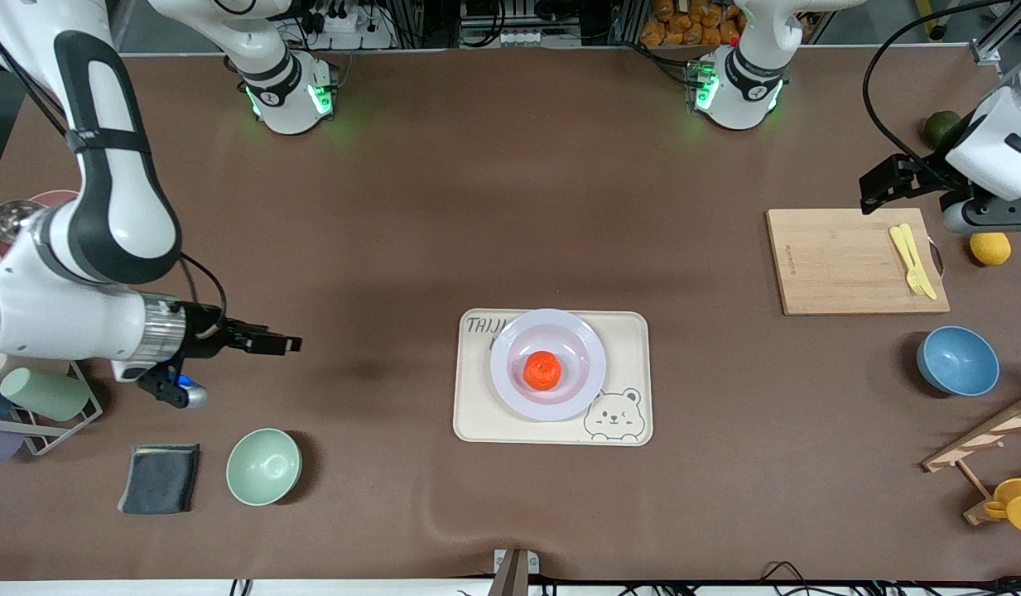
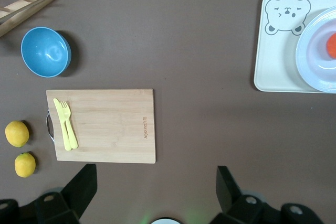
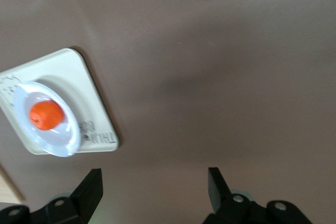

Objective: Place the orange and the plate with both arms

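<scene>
Near the front-camera edge of the brown table, toward the right arm's end, a mint-green bowl sits beside a dark folded cloth. Farther in, at mid-table, the rectangular cream bear-print tray carries the round pale lavender-white plate, and the small bright red-orange orange rests in the plate's centre. Toward the left arm's end, a blue bowl lies nearer the front camera than the bamboo cutting board, which bears a yellow plastic fork and knife. The right gripper hangs over bare table above the mint bowl's area, fingers spread and empty. The left gripper hovers at the cutting board's edge, fingers spread, holding nothing.
</scene>
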### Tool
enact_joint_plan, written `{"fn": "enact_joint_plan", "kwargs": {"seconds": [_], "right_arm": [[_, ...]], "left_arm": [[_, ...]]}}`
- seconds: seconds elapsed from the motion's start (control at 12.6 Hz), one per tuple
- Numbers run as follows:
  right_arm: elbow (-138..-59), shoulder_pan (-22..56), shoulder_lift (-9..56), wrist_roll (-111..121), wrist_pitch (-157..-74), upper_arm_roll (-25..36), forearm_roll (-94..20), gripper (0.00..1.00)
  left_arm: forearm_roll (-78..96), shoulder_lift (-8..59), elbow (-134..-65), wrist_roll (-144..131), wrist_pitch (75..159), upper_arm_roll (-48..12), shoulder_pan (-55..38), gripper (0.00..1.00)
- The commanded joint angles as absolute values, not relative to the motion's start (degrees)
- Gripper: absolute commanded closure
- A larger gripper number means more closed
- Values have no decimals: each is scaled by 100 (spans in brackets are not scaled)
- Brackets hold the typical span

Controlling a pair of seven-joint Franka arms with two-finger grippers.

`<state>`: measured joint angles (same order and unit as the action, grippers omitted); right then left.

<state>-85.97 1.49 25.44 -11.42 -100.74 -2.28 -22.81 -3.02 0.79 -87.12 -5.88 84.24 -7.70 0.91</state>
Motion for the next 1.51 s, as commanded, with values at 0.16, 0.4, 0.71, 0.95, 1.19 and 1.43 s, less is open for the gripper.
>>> {"fn": "enact_joint_plan", "kwargs": {"seconds": [0.16, 0.4, 0.71, 0.95, 1.19, 1.43], "right_arm": [[-7938, -421, 2417, -415, -8994, -308, -1538, 0], [-7752, -492, 2102, -404, -8614, -360, -987, 0], [-7804, -457, 1321, -422, -8306, -378, -545, 0], [-7910, -387, 977, -431, -8297, -413, -150, 0], [-8033, -413, 581, -431, -8306, -396, -149, 0], [-8007, -378, 484, -431, -8288, -439, -149, 0]], "left_arm": [[-229, 97, -8648, -650, 8341, -773, 79, 0], [-237, 88, -8640, -711, 8341, -773, 70, 0], [-255, 132, -8604, -660, 8341, -773, 70, 0], [-272, 123, -8596, -642, 8341, -773, 70, 0], [-281, 123, -8596, -642, 8341, -773, 79, 0], [-273, 123, -8596, -642, 8341, -773, 79, 0]]}}
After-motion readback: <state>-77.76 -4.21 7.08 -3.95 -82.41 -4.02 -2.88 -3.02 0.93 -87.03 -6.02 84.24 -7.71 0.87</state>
